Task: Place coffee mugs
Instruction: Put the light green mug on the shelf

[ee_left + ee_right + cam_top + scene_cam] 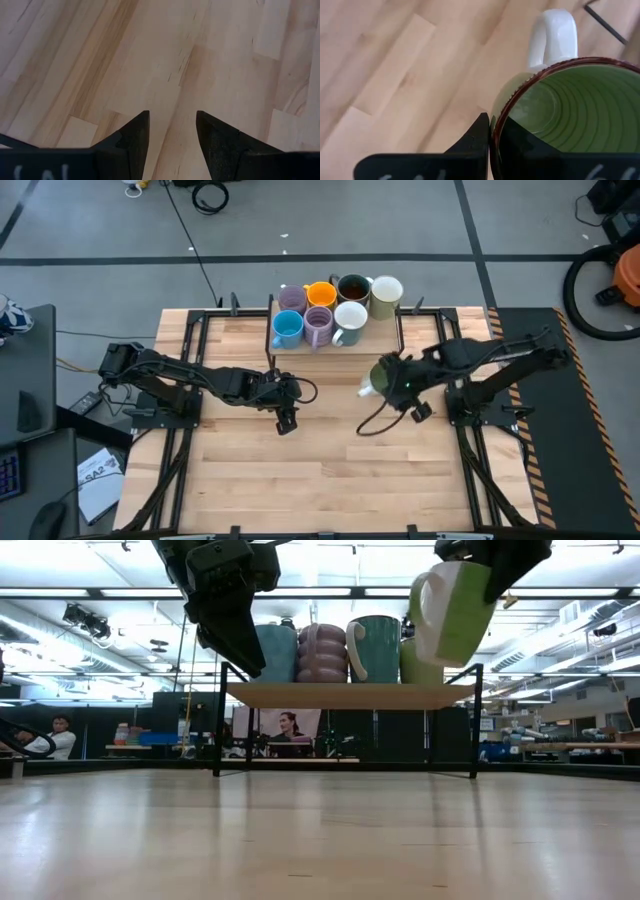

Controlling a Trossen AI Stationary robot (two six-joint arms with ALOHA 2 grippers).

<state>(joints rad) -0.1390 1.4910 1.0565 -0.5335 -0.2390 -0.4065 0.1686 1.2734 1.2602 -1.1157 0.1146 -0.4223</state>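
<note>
The right gripper (492, 145) has its fingers clamped on the rim of a pale green mug (560, 100), one finger inside the ribbed green bowl and one outside against the wall. The mug has a dark brown lip and a white handle (554, 37) that points away from the wrist. In the low view the green mug (452, 610) hangs tilted in the air, well clear of the bench (320, 840), just in front of the raised shelf (350, 695) at its right end. From above, the held mug (378, 377) sits right of centre over the wooden top.

On the shelf at the back of the bench stand seven more mugs: a lavender mug (291, 299), an orange mug (321, 294), a dark brown mug (353, 288) and a cream mug (386, 295) behind, and a blue mug (287, 329), a second lavender mug (318, 327) and what looks like a teal mug with white inside (350, 319) in front.

The left gripper (172, 140) hovers over bare wood left of centre, its fingers fairly wide apart and holding nothing.
</note>
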